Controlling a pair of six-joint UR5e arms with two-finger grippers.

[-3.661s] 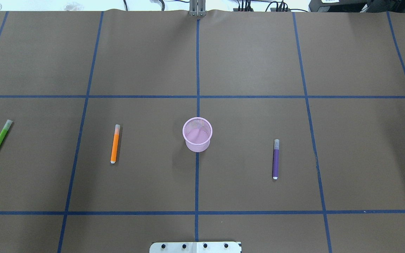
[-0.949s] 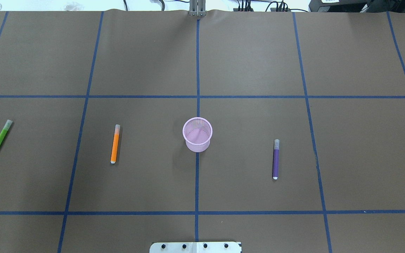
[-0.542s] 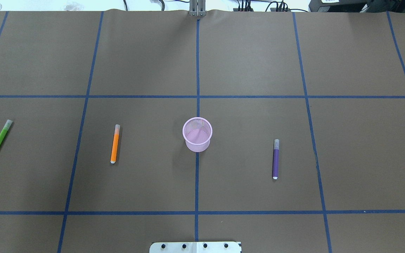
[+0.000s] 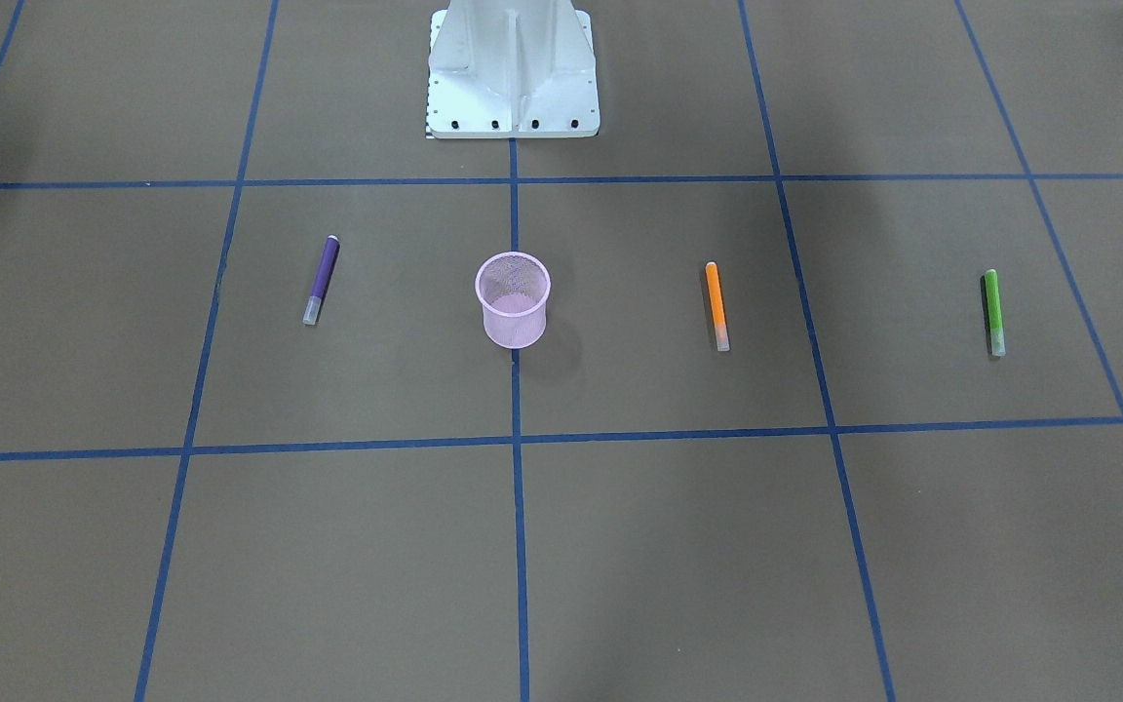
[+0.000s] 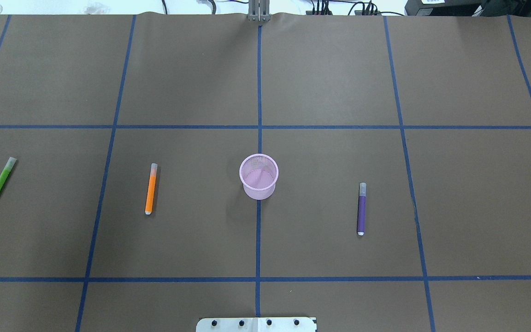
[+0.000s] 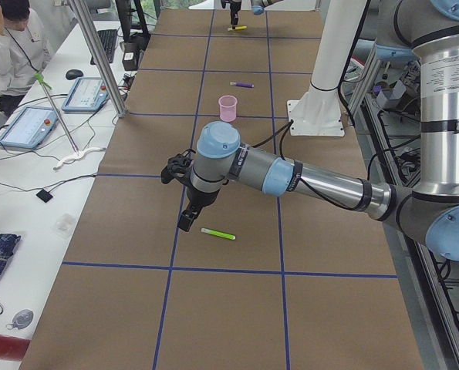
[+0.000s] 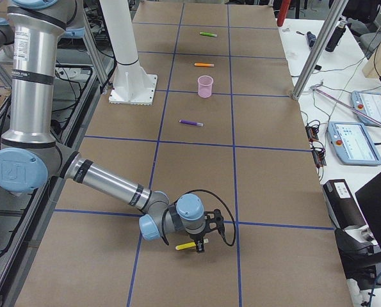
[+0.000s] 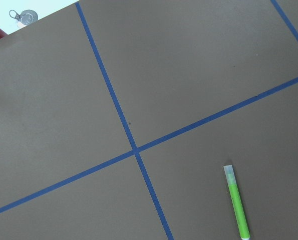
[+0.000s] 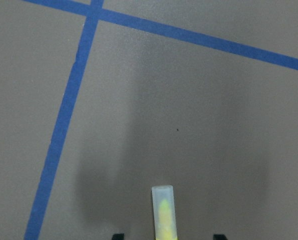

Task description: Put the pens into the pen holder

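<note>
The pink mesh pen holder (image 5: 258,177) stands upright at the table's middle, with nothing showing inside it. The orange pen (image 5: 150,189) lies to its left and the green pen (image 5: 0,182) far left. The purple pen (image 5: 361,210) lies to its right. The yellowish pen (image 7: 187,245) lies off the overhead view, at the table's right end. My right gripper (image 7: 201,242) hangs low over it, open, with a fingertip (image 9: 117,236) on each side of the pen (image 9: 164,215). My left gripper (image 6: 187,221) hovers beside the green pen (image 6: 217,233); I cannot tell whether it is open or shut.
The white robot base plate (image 5: 256,324) sits at the near edge. Blue tape lines (image 5: 258,92) grid the brown table. A person (image 6: 5,46) sits at a side desk with tablets (image 6: 28,127). A metal post stands at the far edge.
</note>
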